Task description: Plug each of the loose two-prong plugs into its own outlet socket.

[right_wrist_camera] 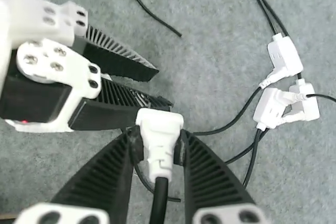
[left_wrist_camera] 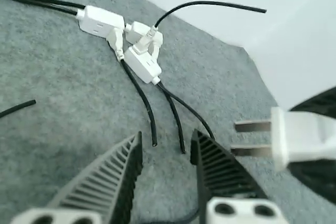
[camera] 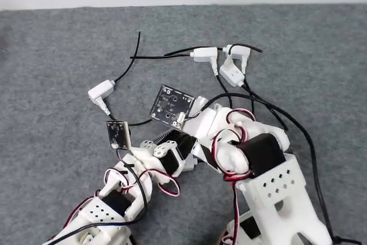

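Observation:
My right gripper (right_wrist_camera: pixel 157 136) is shut on a white two-prong plug (right_wrist_camera: pixel 158 150) whose black cable runs back between the fingers. In the left wrist view the same plug (left_wrist_camera: pixel 296 137) hangs close by with both prongs bare. My left gripper (left_wrist_camera: pixel 167 136) stands open well above the carpet with nothing in it, and its black fingers (right_wrist_camera: pixel 118 61) lie beside the held plug. A cluster of white plug and socket pieces (camera: pixel 232 64) on black cables lies farther back. A white socket with a plug (camera: pixel 101 91) in it lies to the left.
Grey carpet (camera: pixel 51 55) covers the table. Black cables (camera: pixel 275 113) run from the cluster past the right arm (camera: pixel 269 170) toward the front. A loose cable end (left_wrist_camera: pixel 16 107) lies near the left gripper. The left arm (camera: pixel 123 193) sits at the front left.

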### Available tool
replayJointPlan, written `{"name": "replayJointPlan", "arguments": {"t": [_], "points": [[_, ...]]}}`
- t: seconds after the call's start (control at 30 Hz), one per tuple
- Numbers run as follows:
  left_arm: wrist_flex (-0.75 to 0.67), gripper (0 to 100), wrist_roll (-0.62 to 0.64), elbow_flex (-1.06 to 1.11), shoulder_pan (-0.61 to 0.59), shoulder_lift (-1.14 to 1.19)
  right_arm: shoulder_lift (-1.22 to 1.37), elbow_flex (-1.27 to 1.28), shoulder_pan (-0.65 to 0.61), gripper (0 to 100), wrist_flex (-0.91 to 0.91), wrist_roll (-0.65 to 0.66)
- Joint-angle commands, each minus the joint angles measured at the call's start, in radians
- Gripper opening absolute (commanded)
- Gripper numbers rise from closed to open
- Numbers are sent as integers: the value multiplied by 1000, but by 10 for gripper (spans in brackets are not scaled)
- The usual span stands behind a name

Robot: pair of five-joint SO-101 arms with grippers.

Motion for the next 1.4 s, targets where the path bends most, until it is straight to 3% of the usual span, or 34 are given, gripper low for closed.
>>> {"name": "replayJointPlan", "arguments": {"t": [0.0, 0.2, 0.4, 0.7, 0.8, 0.9, 1.1, 1.37], "points": [[-21, 145, -5, -12, -6, -11, -16, -60, 12, 8, -25, -11], [-21, 145, -5, -12, -6, -11, -21, -60, 25, 8, -24, -2], [-21, 145, -5, -12, -8, -11, -16, -17, 143, 8, -4, 92], [-21, 145, -5, -12, -48, -11, -5, 21, 140, 8, 21, 97], [-21, 145, -12, -12, -193, -11, 70, -5, 105, 8, 84, 118], [-12, 145, -118, -12, -394, -11, 179, -91, 67, 8, 133, 161], [276, 145, -359, -27, -740, -12, 387, -265, -59, 8, 185, 275], [483, 148, -660, -88, -1180, -160, 587, -273, -166, 8, 107, 325]]}}
